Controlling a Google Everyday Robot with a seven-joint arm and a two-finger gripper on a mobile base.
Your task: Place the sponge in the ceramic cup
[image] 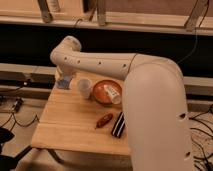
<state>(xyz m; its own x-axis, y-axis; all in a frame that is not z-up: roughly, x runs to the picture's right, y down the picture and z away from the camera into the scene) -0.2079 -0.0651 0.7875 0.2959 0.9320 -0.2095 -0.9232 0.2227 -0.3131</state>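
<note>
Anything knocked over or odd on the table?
A small white cup lies on its side in the orange bowl. The claw holds the sponge at the far-left corner of the table, beside the upright ceramic cup.

Pale, matt wooden table point(70, 125); robot arm point(110, 62) of smooth, faintly glossy off-white plastic; orange bowl point(101, 90) glossy; ceramic cup point(84, 87) smooth, matt; the gripper point(65, 79), over the table's far left corner, clasps the soft matt sponge point(63, 83)

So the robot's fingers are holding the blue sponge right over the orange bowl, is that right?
Not quite. The camera view shows the gripper holding the sponge at the far left corner of the table, to the left of the ceramic cup, not over the orange bowl.
</note>
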